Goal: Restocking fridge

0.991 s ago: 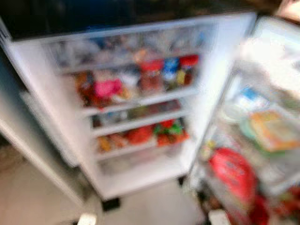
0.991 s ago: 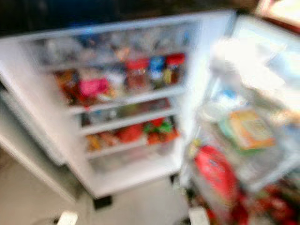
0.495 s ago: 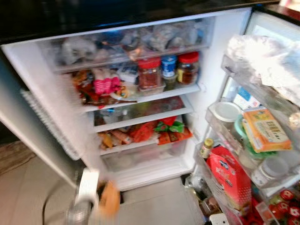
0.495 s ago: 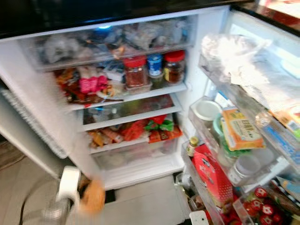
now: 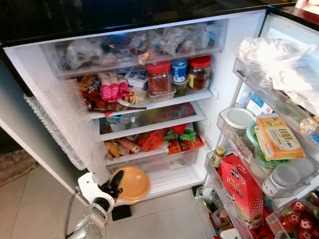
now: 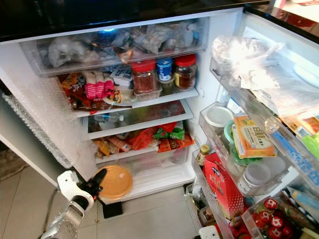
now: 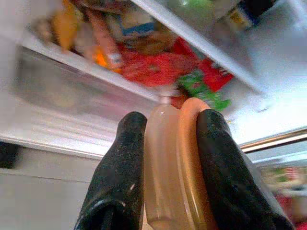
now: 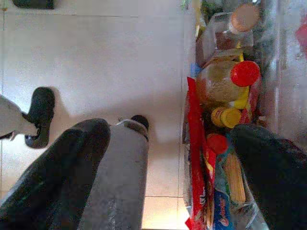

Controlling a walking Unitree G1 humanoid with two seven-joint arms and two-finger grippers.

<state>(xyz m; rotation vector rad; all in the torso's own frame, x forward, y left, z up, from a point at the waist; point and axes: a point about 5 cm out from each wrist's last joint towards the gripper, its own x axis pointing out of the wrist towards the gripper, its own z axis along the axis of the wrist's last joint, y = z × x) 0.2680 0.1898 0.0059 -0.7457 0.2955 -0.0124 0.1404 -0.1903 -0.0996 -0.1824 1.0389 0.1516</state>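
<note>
1. Fridge stands open over a tiled floor; shelves and door racks are crowded.
2. Left hand has come up in half a second, clenched on an orange-lidded container.
3. Just beyond the hand: the bare bottom shelf, the likely spot.
4. Right hand hangs low, fingers spread, grasping nothing.

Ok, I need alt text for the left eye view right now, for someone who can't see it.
The left end effector holds a round orange lidded container at the bottom of the open fridge, in front of the clear bottom drawer. The shelves above are packed with jars and packets, and the door racks on the right are full.
</note>
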